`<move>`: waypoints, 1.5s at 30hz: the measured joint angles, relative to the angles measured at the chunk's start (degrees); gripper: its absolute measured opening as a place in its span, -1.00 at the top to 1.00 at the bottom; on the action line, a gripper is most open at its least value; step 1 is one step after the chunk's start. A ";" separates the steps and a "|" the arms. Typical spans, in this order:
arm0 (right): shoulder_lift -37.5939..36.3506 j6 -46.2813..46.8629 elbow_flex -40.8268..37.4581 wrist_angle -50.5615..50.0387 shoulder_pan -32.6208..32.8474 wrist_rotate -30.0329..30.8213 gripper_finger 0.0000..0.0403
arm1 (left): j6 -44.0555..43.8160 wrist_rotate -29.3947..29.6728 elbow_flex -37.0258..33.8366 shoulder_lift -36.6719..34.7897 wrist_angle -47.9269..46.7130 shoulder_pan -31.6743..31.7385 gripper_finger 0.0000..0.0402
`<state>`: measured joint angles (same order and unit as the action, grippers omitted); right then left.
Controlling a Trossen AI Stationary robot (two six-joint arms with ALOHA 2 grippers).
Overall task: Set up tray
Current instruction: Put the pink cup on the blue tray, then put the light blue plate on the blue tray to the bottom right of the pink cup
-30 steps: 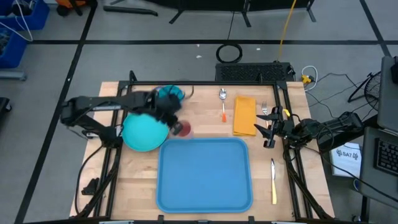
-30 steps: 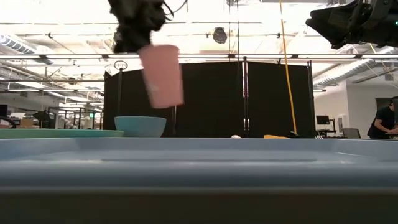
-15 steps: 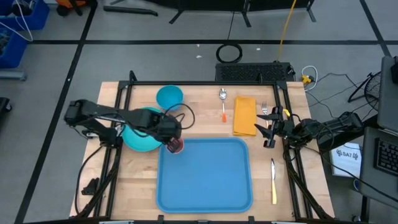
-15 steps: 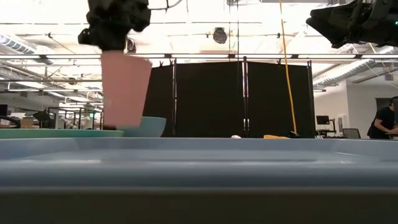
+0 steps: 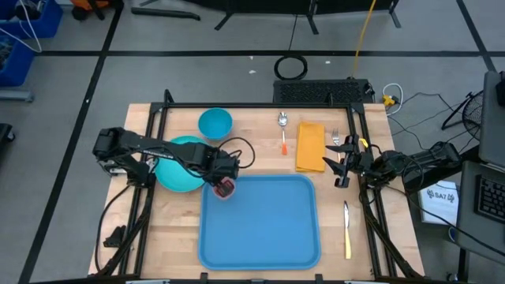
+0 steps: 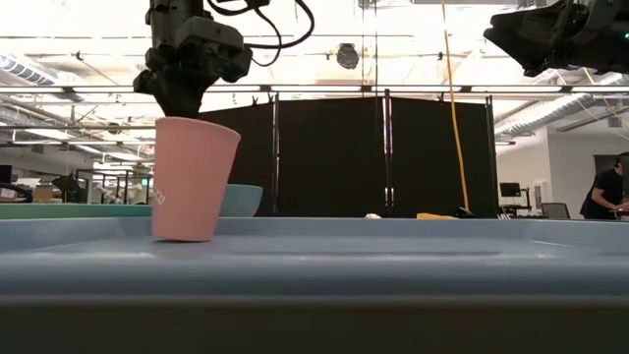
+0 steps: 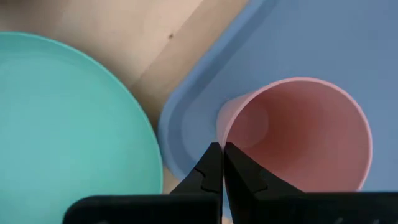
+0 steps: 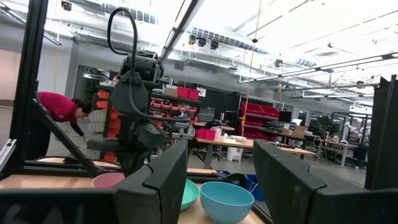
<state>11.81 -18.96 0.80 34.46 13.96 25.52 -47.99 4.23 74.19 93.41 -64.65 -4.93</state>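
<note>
1. Your left hand (image 5: 224,183) is pinched tight on the rim of the pink cup (image 5: 225,188); in the left wrist view its fingers (image 7: 210,169) meet on the cup's near wall.
2. The cup stands upright with its base on the tray (image 5: 260,251), in the far left corner, close to the rim there.
3. The light-blue tray lies flat on the wooden surface (image 5: 173,225), at the middle of its near edge.
4. Just beside the tray's left far corner sits the teal plate (image 5: 175,175), partly under your left arm; a small blue bowl (image 5: 215,123) lies beyond it.
5. Your right hand (image 5: 342,164) waits at the surface's right edge, fingers spread and empty, next to the yellow napkin (image 5: 310,147).
</note>
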 joint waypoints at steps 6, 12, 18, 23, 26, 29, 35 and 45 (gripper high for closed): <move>0.00 -0.13 0.01 0.00 0.02 -0.01 0.14 | -0.40 0.50 0.00 0.09 0.23 -0.15 0.76; 0.00 -0.15 0.00 0.00 0.02 -0.02 0.14 | -0.50 0.53 0.00 0.09 0.18 -0.52 0.51; 0.00 -0.17 0.00 0.00 0.00 -0.02 0.14 | 1.53 4.72 0.00 -1.33 -1.82 -0.51 0.40; 0.00 -0.17 0.01 -0.18 0.00 -0.03 0.14 | 0.89 11.38 0.00 -6.12 -5.21 -1.00 0.40; 0.00 -0.17 0.01 -0.33 0.00 -0.04 0.14 | -0.31 12.49 0.02 -8.74 -9.02 -2.28 0.39; -0.01 -0.17 0.02 -0.43 0.02 -0.04 0.14 | -1.81 10.83 -0.67 -9.57 -14.45 -4.22 0.39; 0.00 -0.22 0.00 -0.42 0.02 -0.04 0.14 | -3.37 4.53 -7.81 -9.57 -15.76 -7.80 0.39; -0.02 -0.36 0.02 -0.41 0.01 -0.07 0.14 | -2.05 0.81 -19.80 -9.57 -3.88 -10.64 0.39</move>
<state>11.79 -19.32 0.82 34.05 13.97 25.45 -50.04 5.04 54.39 83.83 -68.53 -15.57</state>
